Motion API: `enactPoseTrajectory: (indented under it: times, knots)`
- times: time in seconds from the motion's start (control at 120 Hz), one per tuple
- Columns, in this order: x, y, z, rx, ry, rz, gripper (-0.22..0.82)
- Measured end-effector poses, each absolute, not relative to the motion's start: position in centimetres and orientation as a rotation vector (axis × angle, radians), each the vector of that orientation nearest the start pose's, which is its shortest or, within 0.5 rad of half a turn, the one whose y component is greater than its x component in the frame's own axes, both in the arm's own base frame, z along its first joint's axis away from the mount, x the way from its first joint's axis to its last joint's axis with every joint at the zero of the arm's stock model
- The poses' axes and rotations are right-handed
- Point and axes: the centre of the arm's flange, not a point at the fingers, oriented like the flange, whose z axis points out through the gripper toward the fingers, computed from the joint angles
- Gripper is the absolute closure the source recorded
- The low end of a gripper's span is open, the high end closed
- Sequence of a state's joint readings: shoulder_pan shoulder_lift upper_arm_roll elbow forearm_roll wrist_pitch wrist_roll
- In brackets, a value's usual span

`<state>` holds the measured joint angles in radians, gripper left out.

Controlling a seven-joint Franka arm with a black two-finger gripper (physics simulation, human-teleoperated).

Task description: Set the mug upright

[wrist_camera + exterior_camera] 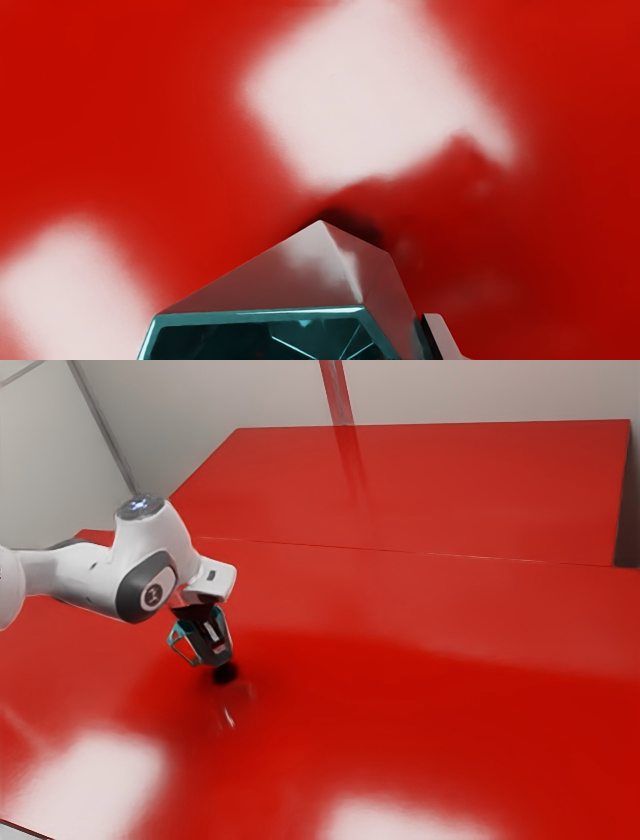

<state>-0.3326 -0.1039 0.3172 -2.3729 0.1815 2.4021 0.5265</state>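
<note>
In the exterior view my gripper (213,634) is at the left, angled down, shut on the mug (203,650). The dark grey, teal-edged mug is tilted beneath the hand, its handle (180,642) toward the exterior view's left. A small dark shadow lies under its lower end; whether that end touches the table cannot be told. In the wrist view the faceted mug (320,280) has its teal rim and dark opening toward the camera. One finger of my gripper (442,336) shows beside the mug's outer wall; the other finger is hidden.
The glossy red table (420,650) stretches under the arm and toward the exterior view's right, with bright reflections near its front. Behind it is a second red surface (430,490), then pale walls. A red vertical strip (337,390) runs down the back wall.
</note>
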Motion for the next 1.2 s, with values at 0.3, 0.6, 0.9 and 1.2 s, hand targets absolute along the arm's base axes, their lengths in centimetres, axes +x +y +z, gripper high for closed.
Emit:
enactPoseTrajectory:
  times: [0.3,0.6,0.9,1.2]
  knots:
    - [48.8,-1.9,36.8,-2.846,0.903,-0.145,0.78]
    - [48.2,-2.1,36.1,-2.942,0.751,-0.128,0.78]
    - [48.2,-2.7,35.8,-3.019,0.642,-0.143,0.78]
    - [48.2,-3.0,35.8,-3.042,0.612,-0.148,0.65]
